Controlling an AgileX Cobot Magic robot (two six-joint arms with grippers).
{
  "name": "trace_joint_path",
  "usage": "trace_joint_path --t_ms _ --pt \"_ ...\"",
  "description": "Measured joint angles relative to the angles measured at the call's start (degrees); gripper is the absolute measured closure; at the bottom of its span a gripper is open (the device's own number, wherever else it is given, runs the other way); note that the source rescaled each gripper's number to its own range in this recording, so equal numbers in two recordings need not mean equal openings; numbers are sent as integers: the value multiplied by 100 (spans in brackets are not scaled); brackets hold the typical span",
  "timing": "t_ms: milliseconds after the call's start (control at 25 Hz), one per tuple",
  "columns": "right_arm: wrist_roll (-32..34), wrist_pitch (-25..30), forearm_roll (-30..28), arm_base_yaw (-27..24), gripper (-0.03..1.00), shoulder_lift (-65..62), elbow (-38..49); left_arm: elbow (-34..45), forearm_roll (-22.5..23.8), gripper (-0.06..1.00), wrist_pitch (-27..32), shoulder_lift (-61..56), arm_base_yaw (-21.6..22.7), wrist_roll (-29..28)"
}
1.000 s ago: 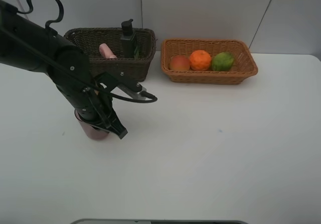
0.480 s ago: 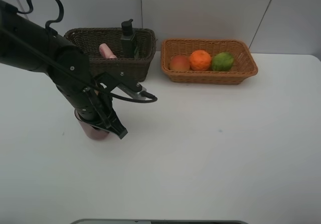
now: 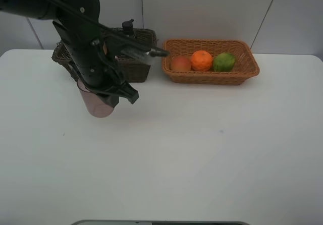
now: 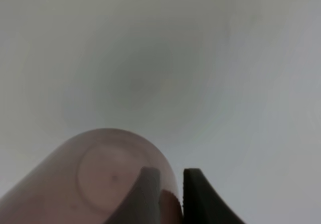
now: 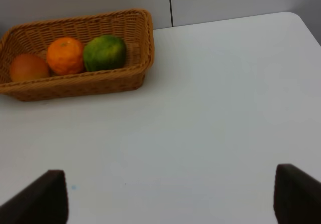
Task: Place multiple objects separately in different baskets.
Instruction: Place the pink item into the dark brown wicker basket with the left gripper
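Locate the translucent mauve cup (image 3: 97, 104) first: it hangs upright from the left gripper (image 3: 103, 98), raised clear of the white table (image 3: 202, 154) and in front of the dark brown basket (image 3: 135, 68). In the left wrist view, note that the fingers (image 4: 145, 196) are pinched on the cup's wall (image 4: 90, 184), one inside the rim and one outside. The arm hides most of the dark brown basket; only the top of the dark green pump bottle (image 3: 128, 27) shows above it. To the right you will find the light orange-tan basket (image 3: 250, 68), which holds the red-orange round fruit (image 3: 180, 63), the orange (image 3: 201, 60) and the green lime (image 3: 224, 61) in a row. The right gripper (image 5: 170, 199) stands over bare table with its fingertips (image 5: 47, 196) spread wide and nothing between them.
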Motion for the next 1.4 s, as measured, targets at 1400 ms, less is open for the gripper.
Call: trace_joint_path --t_ms 1400 --pt "0 0 0 0 19 0 0 -1463 130 94 -3721 1998 2244 -904"
